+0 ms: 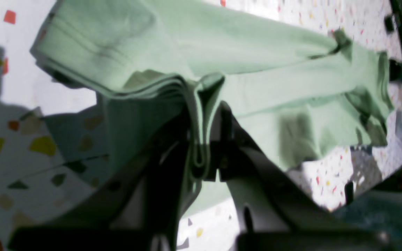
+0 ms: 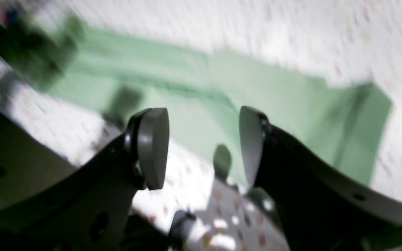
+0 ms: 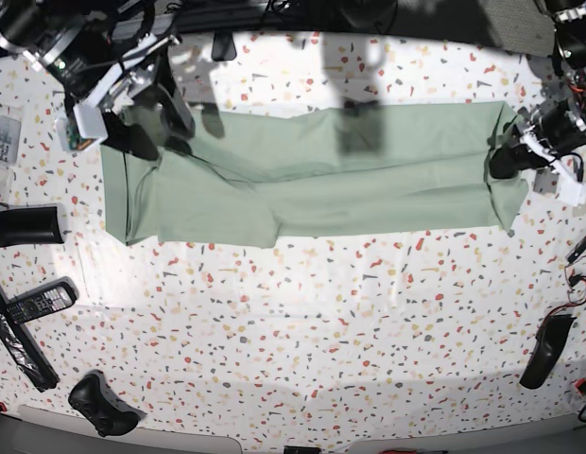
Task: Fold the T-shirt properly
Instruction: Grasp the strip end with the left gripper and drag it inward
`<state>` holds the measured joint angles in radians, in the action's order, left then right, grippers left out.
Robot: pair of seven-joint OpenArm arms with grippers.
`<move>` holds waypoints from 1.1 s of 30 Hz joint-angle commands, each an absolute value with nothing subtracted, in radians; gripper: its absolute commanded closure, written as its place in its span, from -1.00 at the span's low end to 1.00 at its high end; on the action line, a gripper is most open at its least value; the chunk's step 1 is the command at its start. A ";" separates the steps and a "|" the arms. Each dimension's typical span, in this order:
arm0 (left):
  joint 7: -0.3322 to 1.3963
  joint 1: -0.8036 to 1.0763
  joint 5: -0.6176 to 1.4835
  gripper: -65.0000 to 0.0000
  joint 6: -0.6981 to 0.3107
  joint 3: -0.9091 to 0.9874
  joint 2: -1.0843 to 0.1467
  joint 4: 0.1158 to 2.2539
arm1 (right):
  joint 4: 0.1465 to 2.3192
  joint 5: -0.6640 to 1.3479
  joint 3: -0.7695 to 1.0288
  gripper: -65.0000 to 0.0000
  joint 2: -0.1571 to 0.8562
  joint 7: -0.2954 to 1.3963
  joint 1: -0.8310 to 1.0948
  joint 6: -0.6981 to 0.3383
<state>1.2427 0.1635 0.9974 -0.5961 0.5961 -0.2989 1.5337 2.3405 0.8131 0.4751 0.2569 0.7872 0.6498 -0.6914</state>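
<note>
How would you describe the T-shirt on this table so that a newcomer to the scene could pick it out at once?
Start from the speckled terrazzo table and look along its far half. A long band of pale sage-green cloth, the T-shirt, stretches there nearly from side to side. It is the only soft, green thing; the small items near the edges are dark and hard.

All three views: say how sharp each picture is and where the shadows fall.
Left wrist: soft focus; the left gripper, shut on the T-shirt, is a dark blur. Right wrist: heavy motion blur on the T-shirt and table, while the open right gripper is sharp. Base: sharpest, edges bent by the wide lens; arm shadows cross the T-shirt's top edge.
</note>
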 commanded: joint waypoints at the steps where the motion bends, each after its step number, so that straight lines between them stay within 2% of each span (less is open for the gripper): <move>1: 1.234 0.155 1.022 1.00 -0.603 0.601 -0.314 1.552 | 2.356 0.882 0.490 0.04 0.265 0.752 0.620 -0.698; 10: 1.203 0.155 1.023 1.00 -0.603 0.601 -0.313 1.552 | 2.356 0.925 0.598 0.04 0.266 0.776 0.380 -0.698; 18: 1.177 0.144 1.022 1.00 -0.604 0.590 -0.284 1.552 | 2.356 0.975 0.801 0.04 0.292 0.766 0.330 -0.698; 23: 1.115 0.143 1.021 1.00 -0.615 0.475 -0.280 1.552 | 2.356 0.984 0.873 0.04 0.299 0.816 0.330 -0.698; 33: 1.048 0.144 0.996 1.00 -0.616 0.238 -0.234 1.552 | 2.356 0.984 0.870 0.04 0.299 0.850 0.330 -0.698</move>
